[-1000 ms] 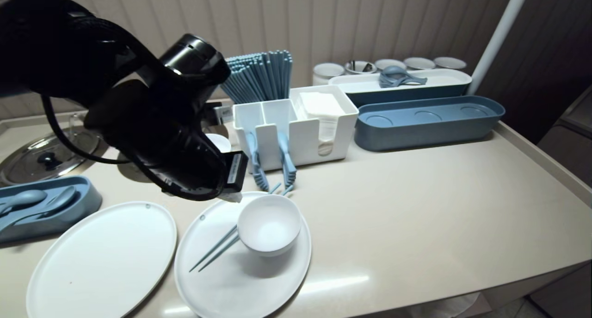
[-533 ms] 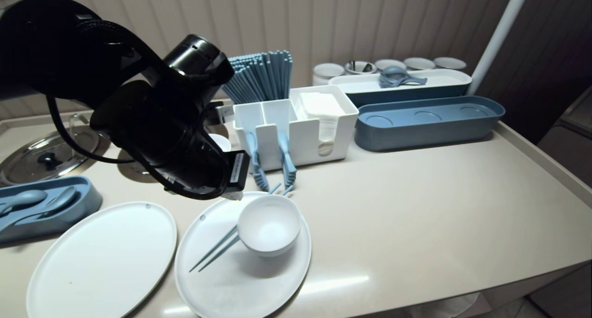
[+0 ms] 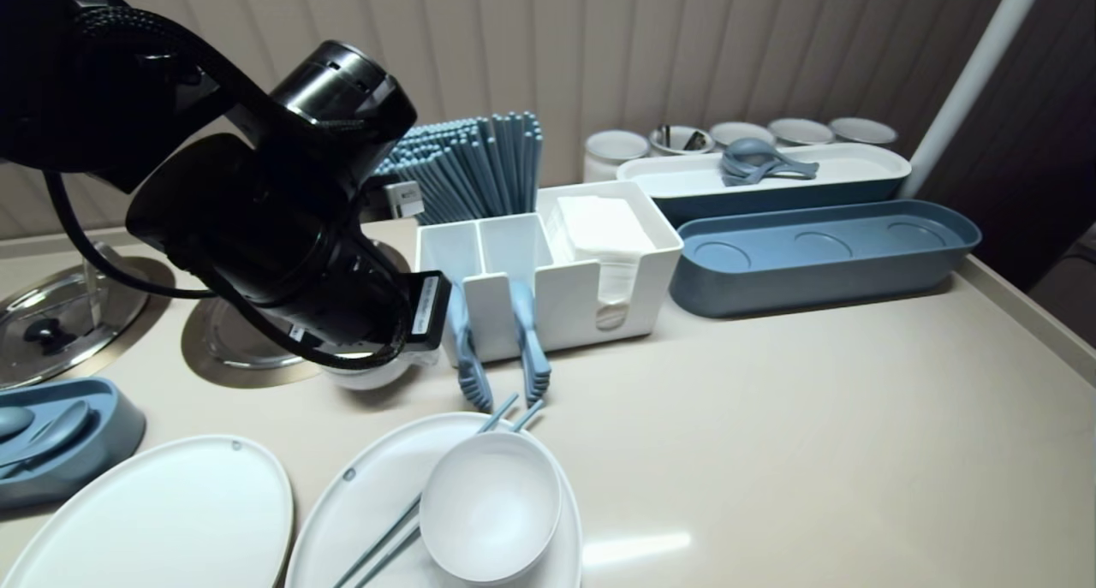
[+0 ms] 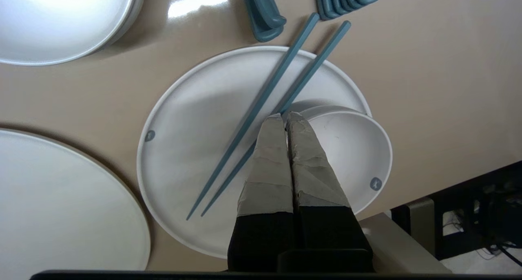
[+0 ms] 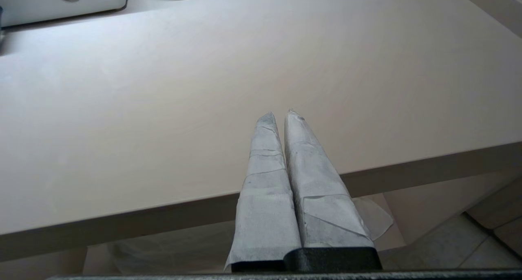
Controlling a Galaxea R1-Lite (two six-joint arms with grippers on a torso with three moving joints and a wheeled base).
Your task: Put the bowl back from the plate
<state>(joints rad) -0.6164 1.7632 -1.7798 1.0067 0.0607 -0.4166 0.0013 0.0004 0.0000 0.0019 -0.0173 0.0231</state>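
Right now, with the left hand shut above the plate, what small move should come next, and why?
Probably open the left hand. Its fingers are pressed together, holding nothing, above where the chopsticks meet the bowl on the plate; shut, it could grip neither. The right hand is shut too, over the table edge, away from them.

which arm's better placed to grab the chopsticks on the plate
Left. The left gripper, shut, hangs right over the chopsticks on the plate; the right gripper, also shut, is over bare table near its edge.
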